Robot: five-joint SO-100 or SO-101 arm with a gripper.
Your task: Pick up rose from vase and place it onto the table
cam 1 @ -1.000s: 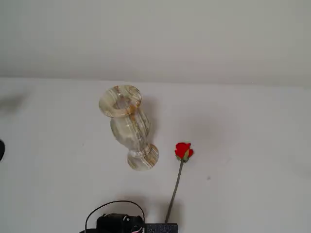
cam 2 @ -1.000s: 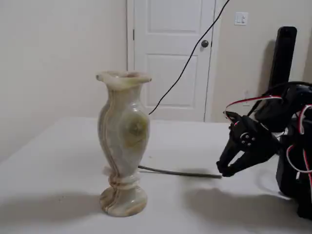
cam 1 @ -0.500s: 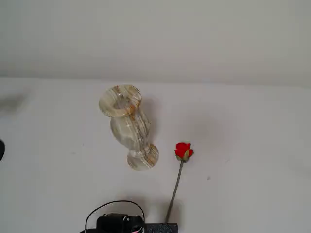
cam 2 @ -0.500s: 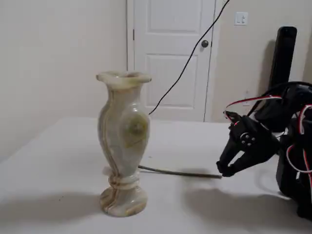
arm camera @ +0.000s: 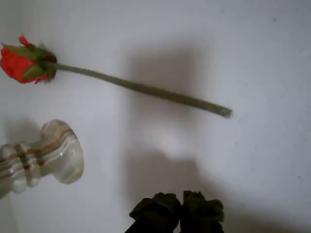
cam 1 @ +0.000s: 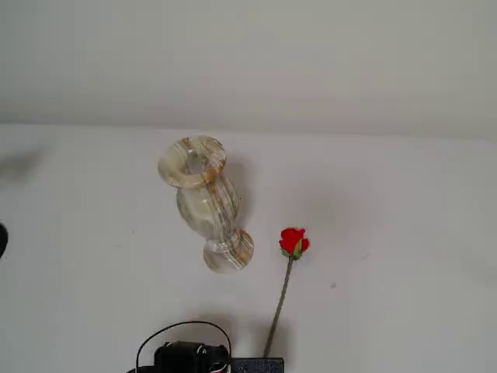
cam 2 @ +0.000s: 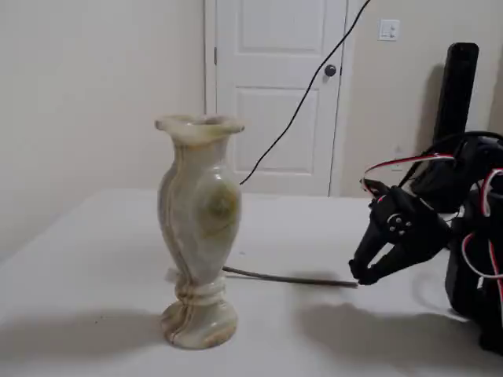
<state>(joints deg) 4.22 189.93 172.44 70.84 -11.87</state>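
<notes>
Marbled cream stone with tan veins makes up the vase (cam 1: 205,203), which I see standing upright on the white worktop (cam 1: 388,202) on its small round foot. From a fixed view looking down, its flared mouth shows no stem in it, though I cannot see down into the body.

I find the rose (cam 1: 292,242) lying flat on the worktop beside the vase, out of it. In that view its red bloom sits just right of the vase's foot without touching, and the thin stem runs down toward the arm's base at the bottom edge. In the wrist view the rose (arm camera: 131,85) lies across the upper part of the picture, bloom at the left, cut end at the right, with the vase's foot (arm camera: 60,151) below the bloom.

My gripper (cam 2: 360,275) hangs just over the worktop near the stem's cut end; its dark fingertips (arm camera: 154,211) are pressed together with nothing between them, and they are clear of the stem. Behind the worktop I see a white door (cam 2: 275,86) and a black cable (cam 2: 302,94) slanting across it.
</notes>
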